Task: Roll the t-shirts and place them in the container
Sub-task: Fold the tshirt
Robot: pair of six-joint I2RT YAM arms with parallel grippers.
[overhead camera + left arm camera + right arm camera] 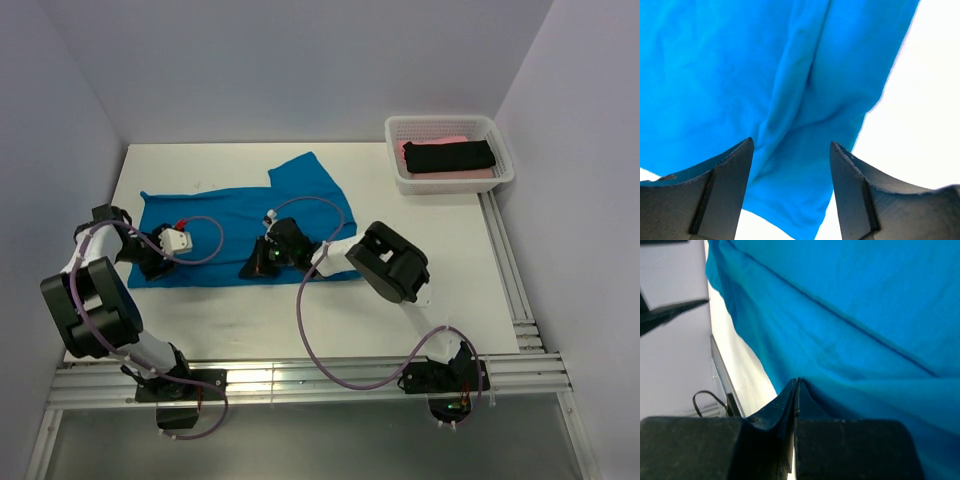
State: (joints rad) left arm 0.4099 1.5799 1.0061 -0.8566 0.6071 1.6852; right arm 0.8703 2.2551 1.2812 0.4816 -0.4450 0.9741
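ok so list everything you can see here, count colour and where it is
table: 1, white, under everything
basket: 1, white mesh, far right corner of the table
blue t-shirt: 1, bright blue, spread out mid-table
black t-shirt: 1, black, bundled in the basket, on top
pink t-shirt: 1, pink, in the basket, under the black t-shirt
cables: 2, purple, looping along the arms
left gripper: 1, black, open over the blue t-shirt's left end
right gripper: 1, black, shut on the blue t-shirt's near edge

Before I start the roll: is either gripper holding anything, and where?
The right gripper is shut on the turquoise t-shirt at its near edge. The left gripper is open, holding nothing.
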